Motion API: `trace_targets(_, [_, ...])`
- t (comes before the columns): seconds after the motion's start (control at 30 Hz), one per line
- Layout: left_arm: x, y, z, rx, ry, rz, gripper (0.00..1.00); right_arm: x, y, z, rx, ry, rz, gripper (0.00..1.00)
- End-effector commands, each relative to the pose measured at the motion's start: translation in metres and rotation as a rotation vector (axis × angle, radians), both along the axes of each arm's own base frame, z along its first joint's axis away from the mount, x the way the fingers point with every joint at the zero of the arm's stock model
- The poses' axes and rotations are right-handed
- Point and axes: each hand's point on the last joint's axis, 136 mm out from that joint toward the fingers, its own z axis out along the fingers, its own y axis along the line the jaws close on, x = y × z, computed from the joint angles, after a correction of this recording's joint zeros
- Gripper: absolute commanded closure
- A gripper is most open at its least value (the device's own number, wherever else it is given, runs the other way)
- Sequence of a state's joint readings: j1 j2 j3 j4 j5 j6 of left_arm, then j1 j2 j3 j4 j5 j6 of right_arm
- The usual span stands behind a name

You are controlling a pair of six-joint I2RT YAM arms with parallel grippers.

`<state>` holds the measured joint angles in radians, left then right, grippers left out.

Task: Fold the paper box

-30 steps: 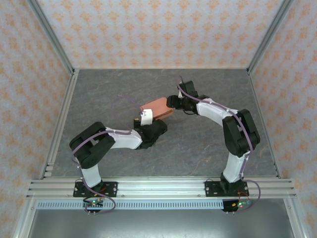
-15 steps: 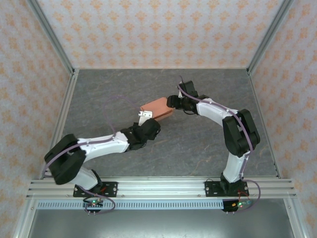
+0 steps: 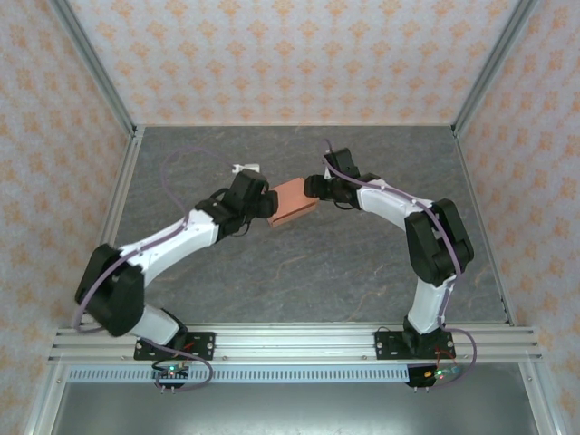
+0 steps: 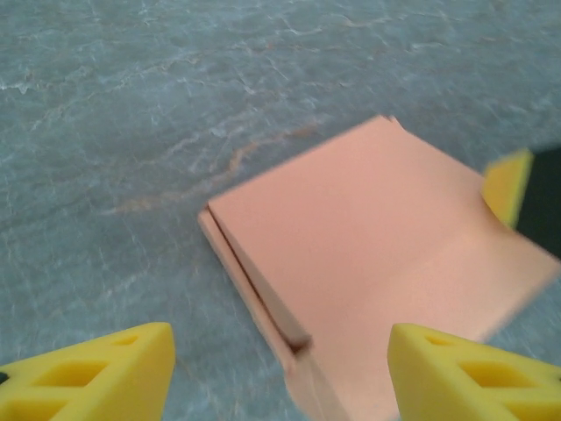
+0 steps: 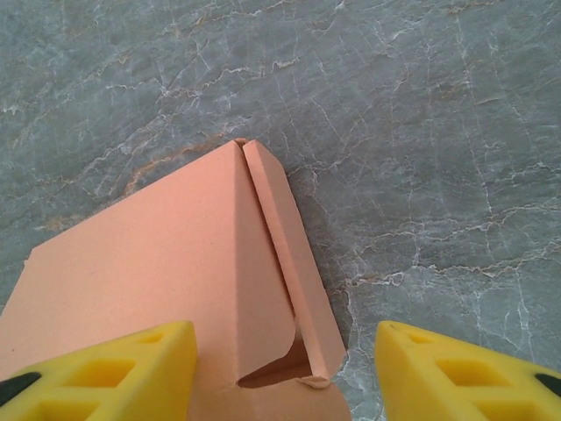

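A paper box (image 3: 292, 199) lies mid-table, hemmed in by the left gripper (image 3: 266, 201) just beside its left end and the right gripper (image 3: 314, 188) at its right end. Both arms curve in from the near corners. Bare table (image 3: 344, 263) lies open between them and beyond the box to the far wall (image 3: 290, 63).

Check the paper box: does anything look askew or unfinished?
Yes. On the paper box, the narrow side flap is not tucked flush: in the right wrist view a dark gap shows at its end nearest the camera. Otherwise nothing stands out.
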<state>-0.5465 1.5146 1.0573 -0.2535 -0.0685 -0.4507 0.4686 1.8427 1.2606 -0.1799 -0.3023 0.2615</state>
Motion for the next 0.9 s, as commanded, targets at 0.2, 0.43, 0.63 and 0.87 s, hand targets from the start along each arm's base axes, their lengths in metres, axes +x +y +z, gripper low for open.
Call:
trace_targets(0.2, [0.022,-0.006,-0.065,0.060,0.134,-0.007,0.34,0.006,-0.007,-0.020,-0.093,0.004,-0.006,0.44])
trace_targets(0.43, [0.014,-0.003,-0.093,0.069,0.172,0.000,0.34,-0.002,-0.008,-0.043,-0.111,0.050,0.008,0.45])
trace_targets(0.63, [0.016,-0.001,-0.098,0.097,0.180,-0.001,0.34,0.000,-0.011,-0.045,-0.154,0.057,0.028,0.45])
trace_targets(0.87, [0.010,0.000,-0.115,0.074,0.198,0.013,0.34,-0.005,-0.011,-0.056,-0.158,0.075,0.034,0.46])
